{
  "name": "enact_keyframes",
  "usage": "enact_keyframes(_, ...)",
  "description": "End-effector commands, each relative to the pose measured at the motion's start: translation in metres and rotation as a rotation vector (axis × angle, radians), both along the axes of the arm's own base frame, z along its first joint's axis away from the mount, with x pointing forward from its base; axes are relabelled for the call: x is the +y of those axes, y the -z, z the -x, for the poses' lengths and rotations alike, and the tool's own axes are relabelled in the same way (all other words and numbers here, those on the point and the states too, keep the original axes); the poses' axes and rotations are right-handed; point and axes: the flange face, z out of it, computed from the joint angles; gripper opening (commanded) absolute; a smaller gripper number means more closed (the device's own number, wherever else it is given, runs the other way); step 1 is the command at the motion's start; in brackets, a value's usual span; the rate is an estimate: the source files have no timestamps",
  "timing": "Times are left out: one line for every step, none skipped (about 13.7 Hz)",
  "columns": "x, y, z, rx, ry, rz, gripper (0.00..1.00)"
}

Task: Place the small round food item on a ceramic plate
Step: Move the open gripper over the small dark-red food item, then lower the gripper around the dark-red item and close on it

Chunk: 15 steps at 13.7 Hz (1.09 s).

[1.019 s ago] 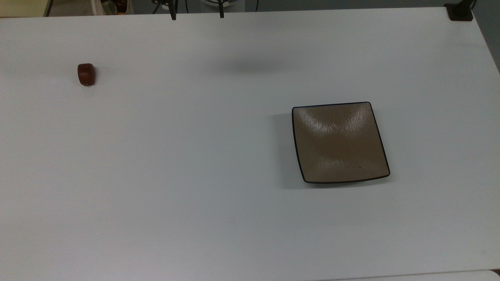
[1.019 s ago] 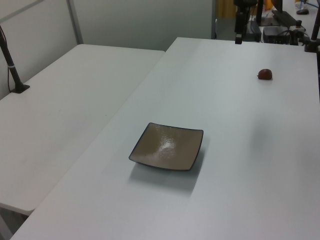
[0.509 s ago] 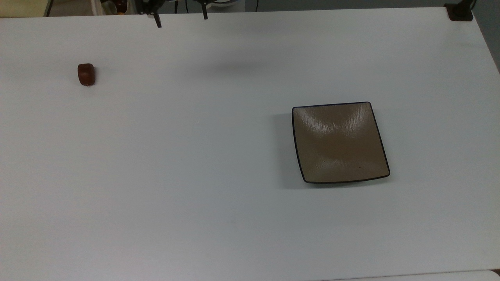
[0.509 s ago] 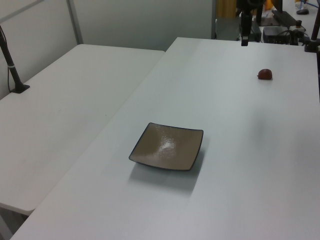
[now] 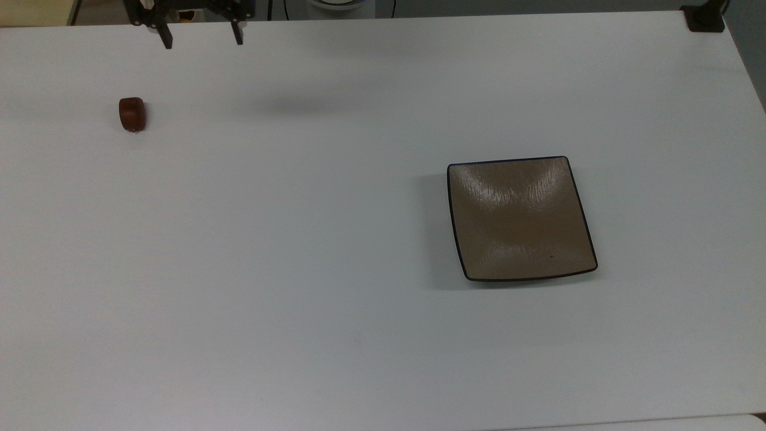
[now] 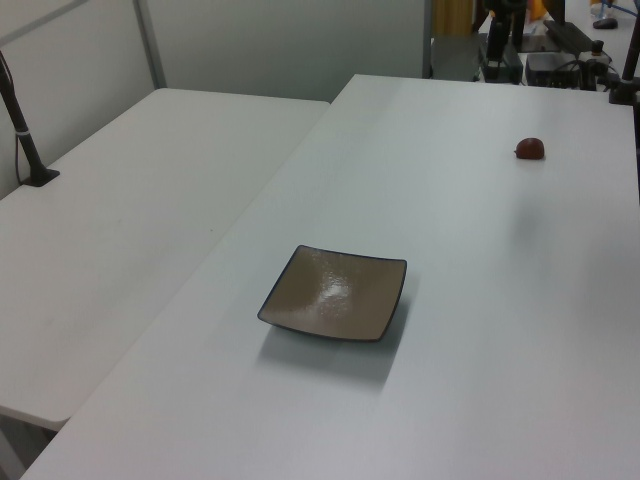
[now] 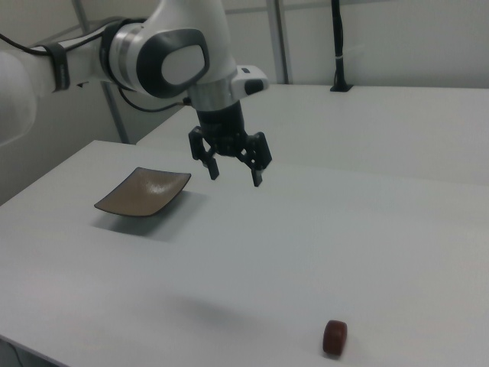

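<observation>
On the white worktop [image 5: 299, 269] the ceramic plate [image 5: 520, 219] sits empty at three o'clock in the top view; the small round food item [image 5: 131, 114] lies well apart at ten o'clock; beyond, the tool [image 5: 198, 35], released and empty, has swung toward it, approach underway

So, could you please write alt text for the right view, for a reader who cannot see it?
A white robot arm holds its open gripper in the air above a white table. A small reddish-brown round food item lies on the table near the bottom edge, and an empty square tan plate sits at the right view's left.
</observation>
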Motion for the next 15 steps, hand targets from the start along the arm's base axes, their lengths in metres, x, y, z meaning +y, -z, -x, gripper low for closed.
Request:
enact_keyframes(-0.025, 0.021, 0.004, -0.028, 0.028, 0.014, 1.00)
enact_keyframes(-0.037, 0.036, 0.001, -0.031, 0.036, 0.017, 1.00)
enact_keyframes(-0.049, 0.049, -0.001, -0.019, 0.011, 0.020, 1.00)
enact_keyframes(-0.064, 0.064, -0.002, 0.002, -0.008, 0.022, 1.00)
enact_keyframes(-0.080, 0.077, -0.002, 0.010, -0.012, 0.025, 1.00)
enact_keyframes(-0.096, 0.093, 0.000, 0.031, -0.013, 0.033, 1.00)
enact_keyframes(-0.106, 0.110, 0.003, 0.063, -0.042, 0.064, 1.00)
enact_keyframes(-0.117, 0.130, 0.008, 0.095, -0.064, 0.093, 1.00)
enact_keyframes(-0.125, 0.144, 0.012, 0.103, -0.072, 0.117, 1.00)
enact_keyframes(-0.133, 0.159, 0.012, 0.119, -0.070, 0.131, 1.00)
enact_keyframes(-0.135, 0.173, 0.011, 0.147, -0.081, 0.143, 1.00)
enact_keyframes(-0.140, 0.186, 0.012, 0.177, -0.089, 0.158, 1.00)
enact_keyframes(-0.145, 0.195, 0.012, 0.194, -0.091, 0.167, 1.00)
enact_keyframes(-0.149, 0.203, 0.013, 0.185, -0.090, 0.173, 1.00)
enact_keyframes(-0.155, 0.213, 0.016, 0.171, -0.086, 0.180, 1.00)
